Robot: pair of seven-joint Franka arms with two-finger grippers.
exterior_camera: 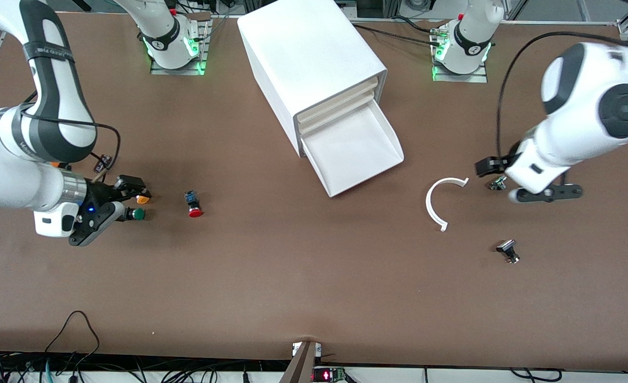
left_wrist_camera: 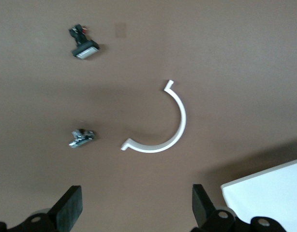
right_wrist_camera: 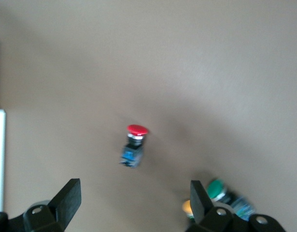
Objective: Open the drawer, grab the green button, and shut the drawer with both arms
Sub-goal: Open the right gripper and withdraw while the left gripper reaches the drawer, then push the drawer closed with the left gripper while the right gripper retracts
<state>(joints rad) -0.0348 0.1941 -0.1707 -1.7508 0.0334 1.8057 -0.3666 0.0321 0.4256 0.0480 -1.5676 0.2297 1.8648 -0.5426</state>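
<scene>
The white cabinet [exterior_camera: 308, 58] stands at the middle of the table with its bottom drawer [exterior_camera: 354, 154] pulled out; the tray looks empty. The green-capped button [exterior_camera: 138, 214] lies on the table toward the right arm's end, beside the orange-capped button [exterior_camera: 142, 199]. My right gripper [exterior_camera: 127, 199] is open high over the table next to them. In the right wrist view [right_wrist_camera: 134, 203] the green button [right_wrist_camera: 217, 189] sits by one finger [right_wrist_camera: 200, 198], not between the jaws. My left gripper [exterior_camera: 521, 181] is open and empty over the table toward the left arm's end; it also shows in the left wrist view [left_wrist_camera: 136, 205].
A red-capped button [exterior_camera: 194, 208] lies between the right gripper and the cabinet. A white curved strip [exterior_camera: 437, 202], a small metal part [exterior_camera: 497, 184] and a black-capped part [exterior_camera: 507, 250] lie near the left gripper. A corner of the drawer [left_wrist_camera: 269, 198] shows in the left wrist view.
</scene>
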